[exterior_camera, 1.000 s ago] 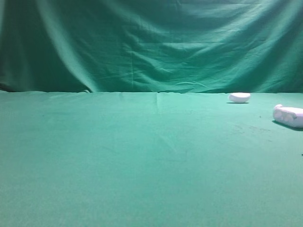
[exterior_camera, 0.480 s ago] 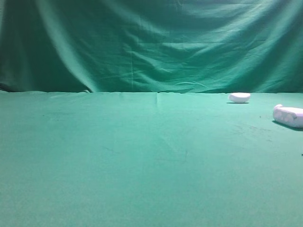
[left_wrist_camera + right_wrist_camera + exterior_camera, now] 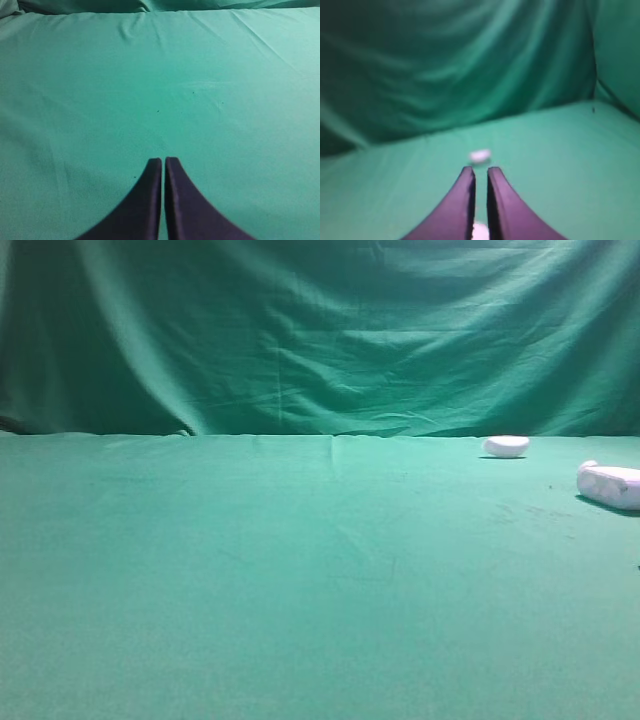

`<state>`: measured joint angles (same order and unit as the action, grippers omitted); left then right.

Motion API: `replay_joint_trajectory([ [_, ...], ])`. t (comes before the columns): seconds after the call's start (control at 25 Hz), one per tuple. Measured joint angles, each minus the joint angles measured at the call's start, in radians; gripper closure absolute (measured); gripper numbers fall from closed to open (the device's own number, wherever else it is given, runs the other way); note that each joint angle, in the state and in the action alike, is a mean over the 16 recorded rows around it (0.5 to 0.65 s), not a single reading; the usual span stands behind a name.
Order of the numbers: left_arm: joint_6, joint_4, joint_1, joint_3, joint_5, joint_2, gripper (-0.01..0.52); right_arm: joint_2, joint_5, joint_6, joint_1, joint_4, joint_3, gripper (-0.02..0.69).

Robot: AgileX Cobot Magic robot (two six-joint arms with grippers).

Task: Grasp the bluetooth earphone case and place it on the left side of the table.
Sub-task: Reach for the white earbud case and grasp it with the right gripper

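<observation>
Nothing has moved on the worktop point(image 3: 300, 580) since earlier: the case point(image 3: 610, 485) lies far right. Both pincers, left point(image 3: 163, 161) and right point(image 3: 480, 171), are pressed together, holding nothing. I judge the white blob just beyond my right pincer's tips is the smaller oval point(image 3: 480, 156), so the reach hasn't begun.

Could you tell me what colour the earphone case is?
White with a faint lilac tint; the earphone case shows best in the exterior high view.

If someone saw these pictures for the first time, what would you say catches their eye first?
Against all the green, the white items on the right stand out: the bluetooth earphone case at the right edge of the table, and a smaller white oval farther back near the backdrop. In each wrist view a dark pincer fills the bottom, the left pincer with its tips nearly together over bare cloth, the right pincer likewise narrow.
</observation>
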<state>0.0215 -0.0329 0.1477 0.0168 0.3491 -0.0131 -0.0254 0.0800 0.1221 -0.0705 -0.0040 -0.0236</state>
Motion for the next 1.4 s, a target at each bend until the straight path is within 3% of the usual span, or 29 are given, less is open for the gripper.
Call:
replay_joint_trajectory([
  [0.2, 0.0, 0.0, 0.0, 0.0, 0.0, 0.0, 0.514, -0.112, 0.051, 0.004, 0.0, 0.031, -0.11, 0.618],
  [0.64, 0.0, 0.0, 0.0, 0.0, 0.0, 0.0, 0.514, -0.604, 0.505, -0.139, -0.032, 0.045, -0.433, 0.618],
  [0.88, 0.0, 0.0, 0.0, 0.0, 0.0, 0.0, 0.514, -0.913, 0.634, -0.236, -0.089, 0.035, -0.59, 0.606],
  [1.04, 0.0, 0.0, 0.0, 0.0, 0.0, 0.0, 0.514, -1.106, 0.678, -0.266, -0.127, 0.027, -0.697, 0.536],
  [1.4, 0.0, 0.0, 0.0, 0.0, 0.0, 0.0, 0.514, -1.458, 0.681, -0.267, -0.153, 0.017, -0.881, 0.258],
])
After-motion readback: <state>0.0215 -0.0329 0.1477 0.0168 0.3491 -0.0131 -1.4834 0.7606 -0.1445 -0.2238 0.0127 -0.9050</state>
